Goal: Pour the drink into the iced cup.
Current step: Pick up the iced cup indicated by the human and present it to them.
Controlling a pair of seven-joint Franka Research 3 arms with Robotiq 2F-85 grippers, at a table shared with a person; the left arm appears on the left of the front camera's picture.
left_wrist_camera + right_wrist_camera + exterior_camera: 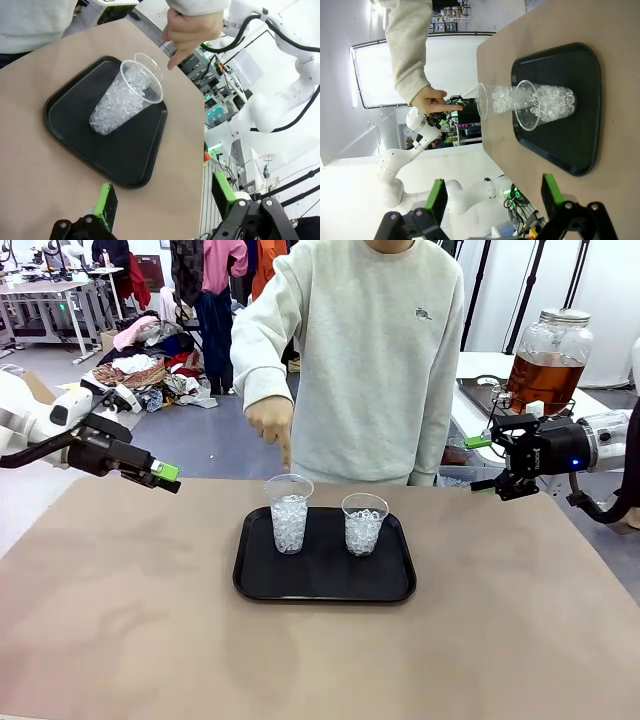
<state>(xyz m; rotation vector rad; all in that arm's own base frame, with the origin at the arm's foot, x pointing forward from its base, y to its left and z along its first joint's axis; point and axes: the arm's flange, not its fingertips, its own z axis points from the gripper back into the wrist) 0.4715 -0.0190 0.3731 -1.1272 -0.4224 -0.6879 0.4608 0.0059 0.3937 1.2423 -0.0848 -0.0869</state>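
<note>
Left gripper (167, 478): jaws wide, empty, held above the table (120, 640), well left of the black tray (255, 580).

Right gripper (480, 463): jaws wide, empty, well right of the tray and a little beyond its far edge.

Taller iced cup (289, 512): clear plastic, upright on the tray's far left part, filled with ice only.

Shorter iced cup (364, 524): upright on the tray's far right part, just beside the taller one, ice only.

Person's hand (271, 427): beyond the tray, index finger pointing down just above the taller cup's rim.

Drink (540, 380): amber liquid inside a glass dispenser jar (552, 335), on a side table far right of the tray, behind the right gripper.

Progress, judged: nothing poured, no amber in either cup, no vessel grasped. Remaining: fetching the drink, pouring into the indicated cup.
</note>
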